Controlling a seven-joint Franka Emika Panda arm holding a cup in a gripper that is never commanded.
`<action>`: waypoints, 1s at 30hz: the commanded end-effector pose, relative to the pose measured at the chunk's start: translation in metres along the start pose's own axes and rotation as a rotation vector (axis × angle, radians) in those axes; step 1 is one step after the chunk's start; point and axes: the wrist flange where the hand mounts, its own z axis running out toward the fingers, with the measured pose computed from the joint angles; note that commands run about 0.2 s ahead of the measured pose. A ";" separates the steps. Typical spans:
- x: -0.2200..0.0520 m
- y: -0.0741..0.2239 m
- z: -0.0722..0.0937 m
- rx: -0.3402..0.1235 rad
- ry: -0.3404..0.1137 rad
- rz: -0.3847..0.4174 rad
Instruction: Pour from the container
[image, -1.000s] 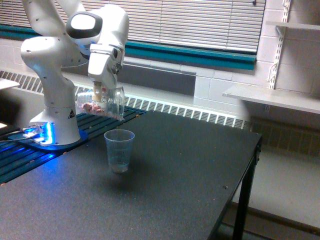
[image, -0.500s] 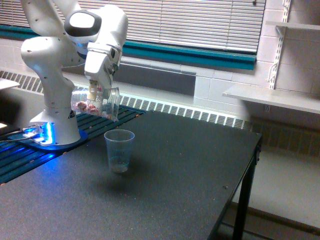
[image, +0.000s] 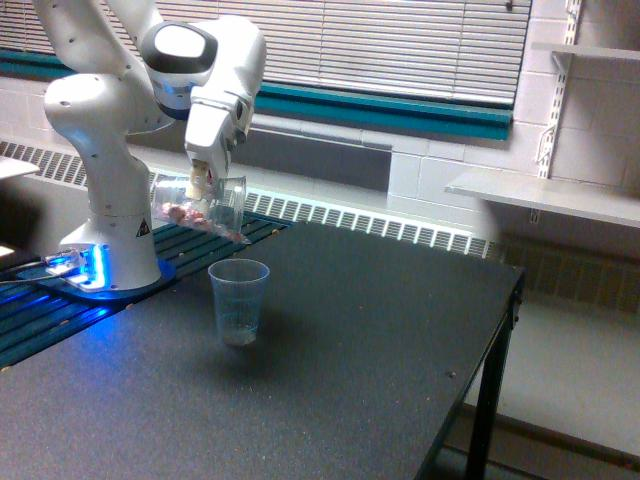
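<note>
The pincer (image: 200, 183) is closed on the clear, colourless wide-mouthed plastic tumbler (image: 200, 207), gripping it from above at mid-body. The tumbler hangs in the air above the dark speckled tabletop (image: 330, 340), over the tabletop's far edge at the exterior view's left, beside the white robot arm base (image: 110, 240).

Step in hand, as judged: tipping the tumbler to discharge its pinkish-red contents (image: 183, 213) into the narrower bluish-tinted clear cup (image: 238, 300) standing upright nearer the camera.

Procedure:
- Bring the tumbler's rim directly over the cup's mouth before tilting further; at present the rim appears to sit behind and above the cup, not over it.
- Rotate slowly so the contents slide in a group rather than scatter.
- Keep the rim low over the cup.

Orientation: the tumbler lies close to horizontal. Its long axis runs left to right in the exterior view, mouth toward the right and tipped slightly downward, base toward the left.
</note>
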 end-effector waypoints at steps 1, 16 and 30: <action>-0.013 -0.011 0.002 -0.011 -0.011 -0.026; -0.014 0.007 0.005 -0.050 -0.009 -0.045; -0.016 0.020 0.008 -0.096 -0.013 -0.073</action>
